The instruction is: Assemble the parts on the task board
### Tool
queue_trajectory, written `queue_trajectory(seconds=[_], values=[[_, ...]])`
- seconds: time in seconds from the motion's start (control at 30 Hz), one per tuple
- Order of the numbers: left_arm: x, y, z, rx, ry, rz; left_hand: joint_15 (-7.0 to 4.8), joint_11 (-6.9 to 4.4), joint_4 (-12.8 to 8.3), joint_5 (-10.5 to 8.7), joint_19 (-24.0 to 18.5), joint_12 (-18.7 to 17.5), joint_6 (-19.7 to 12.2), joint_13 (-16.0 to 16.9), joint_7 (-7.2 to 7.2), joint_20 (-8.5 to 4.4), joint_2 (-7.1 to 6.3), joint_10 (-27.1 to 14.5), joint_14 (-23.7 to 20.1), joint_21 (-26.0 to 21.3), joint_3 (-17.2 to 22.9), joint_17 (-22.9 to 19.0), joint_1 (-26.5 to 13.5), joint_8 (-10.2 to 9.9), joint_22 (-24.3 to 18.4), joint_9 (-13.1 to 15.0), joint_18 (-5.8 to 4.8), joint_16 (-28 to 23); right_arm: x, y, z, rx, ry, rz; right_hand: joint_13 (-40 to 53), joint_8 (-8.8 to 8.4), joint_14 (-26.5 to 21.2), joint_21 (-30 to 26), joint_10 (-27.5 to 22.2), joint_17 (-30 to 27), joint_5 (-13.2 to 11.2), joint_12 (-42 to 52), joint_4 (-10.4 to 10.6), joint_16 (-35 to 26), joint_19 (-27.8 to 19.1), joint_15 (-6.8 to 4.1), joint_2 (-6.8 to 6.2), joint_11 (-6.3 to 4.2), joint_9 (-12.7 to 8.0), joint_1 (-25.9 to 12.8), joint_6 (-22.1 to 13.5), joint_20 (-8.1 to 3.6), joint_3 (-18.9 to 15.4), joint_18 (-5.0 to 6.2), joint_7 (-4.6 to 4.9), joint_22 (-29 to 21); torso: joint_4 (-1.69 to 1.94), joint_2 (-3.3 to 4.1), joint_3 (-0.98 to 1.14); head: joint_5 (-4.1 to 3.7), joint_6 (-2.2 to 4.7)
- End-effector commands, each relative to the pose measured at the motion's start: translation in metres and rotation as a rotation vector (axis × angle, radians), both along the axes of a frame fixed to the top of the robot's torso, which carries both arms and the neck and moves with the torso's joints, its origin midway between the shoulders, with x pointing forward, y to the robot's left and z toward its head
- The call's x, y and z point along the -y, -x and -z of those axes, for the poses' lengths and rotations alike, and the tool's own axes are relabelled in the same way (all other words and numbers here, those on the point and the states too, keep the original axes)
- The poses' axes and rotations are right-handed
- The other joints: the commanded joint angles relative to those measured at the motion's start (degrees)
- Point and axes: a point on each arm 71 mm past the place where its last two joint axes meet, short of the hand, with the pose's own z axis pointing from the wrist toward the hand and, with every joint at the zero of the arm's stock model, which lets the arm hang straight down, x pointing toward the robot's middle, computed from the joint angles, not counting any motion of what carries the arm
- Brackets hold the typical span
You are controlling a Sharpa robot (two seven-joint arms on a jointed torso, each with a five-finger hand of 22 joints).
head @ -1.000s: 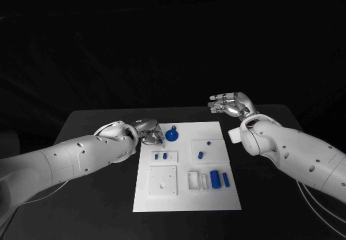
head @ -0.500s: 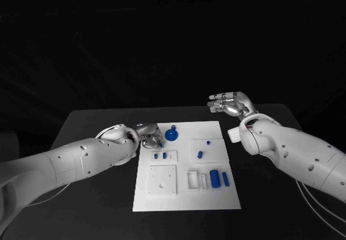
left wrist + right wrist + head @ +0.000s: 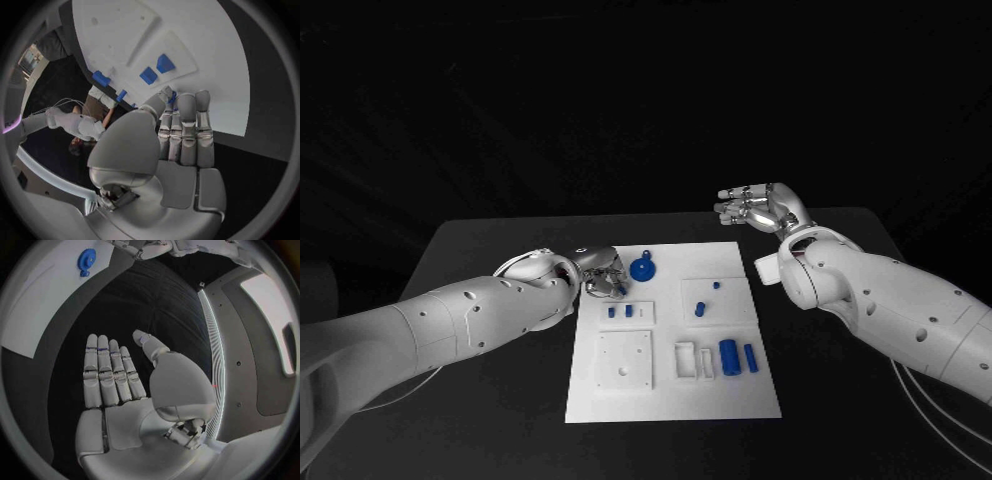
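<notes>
We see the black tabletop [image 3: 488,250] carrying the white task board [image 3: 733,400], which lies in the middle and runs from near to far. Our left hand [image 3: 599,271] hangs over the board's far-left corner, just left of the round blue part [image 3: 643,269]. In its wrist view the fingers [image 3: 186,132] are bent towards the thumb and pressed side by side, and something blue shows at their tips; we cannot tell whether the thumb pinches it or it merely lies beyond them. Our right hand [image 3: 759,208] is raised past the board's far-right corner, well apart from every part, flat and holding nothing, fingers [image 3: 106,372] straight.

The risk, as we judge it, sits on the left. The hand hides the corner from the head camera, so a misplaced descent could nudge the round part or shove the board askew. The two small blue pegs [image 3: 620,312] stand near the hand and could be knocked over. The blue cylinders [image 3: 738,357] at near right seem safe.
</notes>
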Motion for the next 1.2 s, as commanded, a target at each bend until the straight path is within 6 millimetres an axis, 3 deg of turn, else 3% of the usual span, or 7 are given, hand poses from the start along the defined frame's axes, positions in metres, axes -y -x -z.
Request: queue_trajectory(seconds=[0.03,1.0,1.2], values=[[0.002,0.002,0.004,-0.010,0.005,0.007,0.03,0.15,-0.17,0.27,-0.46,0.32,0.34,0.09,0.12,-0.12,0.39,-0.08,0.01,0.20,0.02,-0.07,-0.05,0.32,1.22,0.06,0.89,-0.23,-0.002,0.000,0.000,0.005,0.002,-0.018,-0.09,0.13,-0.45,-0.25,-0.35,-0.06,0.29,-0.18,-0.23,-0.20,-0.35,-0.06,-0.10,0.08,-0.05,-0.45,0.12,0.11,0.17,0.45,0.02,-0.08,0.03,-0.01,0.04,-0.08,-0.02],[0.012,0.008,0.013,-0.039,-0.036,0.049,-0.11,-0.15,-0.73,0.65,-1.08,0.33,1.25,0.11,-0.03,-0.28,0.35,0.93,-0.64,0.71,-0.13,0.09,0.10,0.33,1.29,0.10,0.71,0.28,-0.002,0.000,0.000,0.002,0.002,-0.018,-0.09,0.13,-0.45,-0.25,-0.35,-0.06,0.29,-0.18,-0.23,-0.20,-0.35,-0.06,-0.10,0.08,-0.05,-0.45,0.12,0.11,0.17,0.45,0.02,-0.08,0.09,0.00,0.02,-0.08,-0.07],[0.011,0.007,0.017,-0.041,-0.071,0.043,0.12,0.05,-0.69,-0.20,-1.71,0.34,1.07,0.11,0.01,-0.07,0.30,0.26,-1.40,0.65,-0.49,-0.03,-0.03,0.32,1.23,0.08,0.59,0.29,-0.002,0.000,0.001,0.001,0.002,-0.017,-0.09,0.14,-0.48,-0.25,-0.37,-0.06,0.30,-0.19,-0.31,-0.21,-0.37,-0.04,-0.06,0.10,-0.04,-0.60,0.21,0.12,0.15,0.45,0.03,-0.08,0.08,0.03,0.03,-0.10,-0.10]])
